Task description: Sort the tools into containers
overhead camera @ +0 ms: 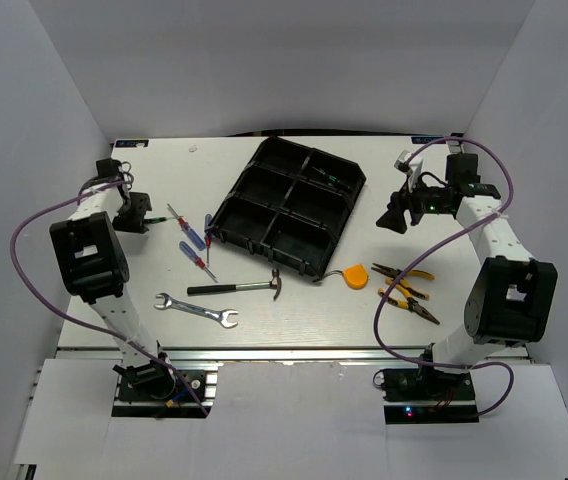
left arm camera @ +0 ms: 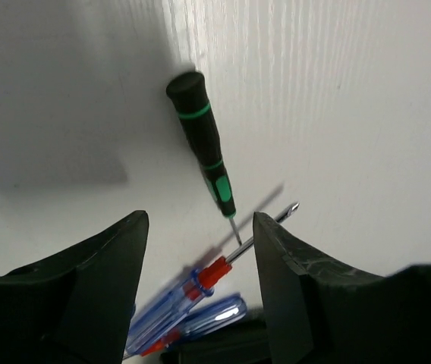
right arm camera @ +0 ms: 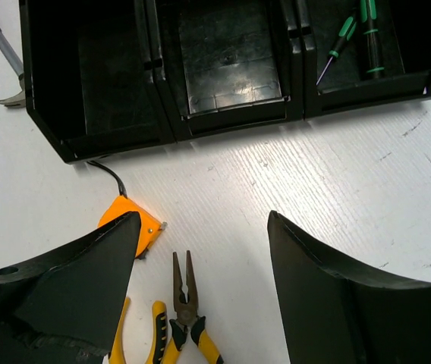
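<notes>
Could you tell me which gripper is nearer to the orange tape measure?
Right. The right gripper hovers just behind the orange tape measure; the left gripper is far off, over the screwdrivers.

White table, plain white walls on three sides, even light

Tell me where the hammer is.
In the top view, the hammer lies left of centre, between the near edge of the tray and the wrench.

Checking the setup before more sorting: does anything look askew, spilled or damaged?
The black tray sits turned at an angle to the edges of the table rather than square to them. Otherwise nothing looks spilled or broken.
</notes>
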